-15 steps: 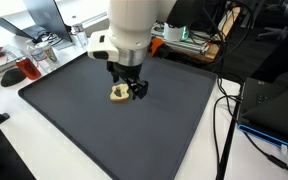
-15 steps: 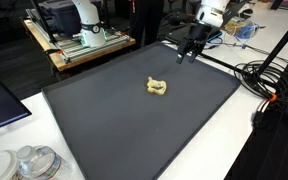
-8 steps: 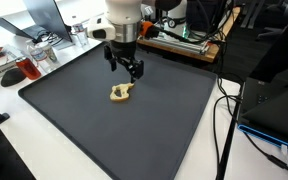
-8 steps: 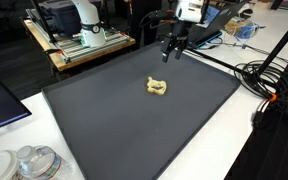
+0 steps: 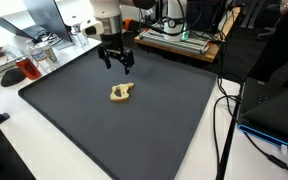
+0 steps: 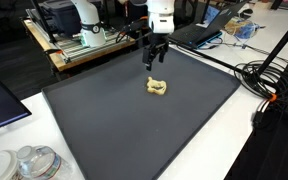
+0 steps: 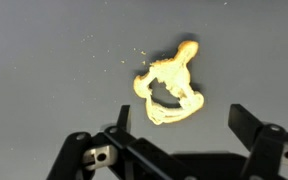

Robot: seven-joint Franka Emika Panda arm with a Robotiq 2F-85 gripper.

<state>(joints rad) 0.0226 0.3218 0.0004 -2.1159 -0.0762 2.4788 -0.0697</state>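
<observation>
A small yellow, twisted, ring-like object (image 5: pixel 121 93) lies on the dark grey mat (image 5: pixel 74 120). It also shows in the other exterior view (image 6: pixel 157 87) and in the wrist view (image 7: pixel 168 86). My gripper (image 5: pixel 118 63) hangs above the mat, apart from the yellow object, and also shows from the other side (image 6: pixel 152 63). In the wrist view the two black fingers (image 7: pixel 189 122) stand wide apart with nothing between them, and the yellow object lies just beyond them.
A red bottle stands on the white table beside the mat. A wooden cart with equipment (image 6: pixel 79 42) stands behind it. Cables (image 6: pixel 269 80) run along one edge. Clear plastic containers (image 6: pixel 29 163) sit at a near corner.
My gripper has come down slightly and moved along the mat. The yellow object stays where it was.
</observation>
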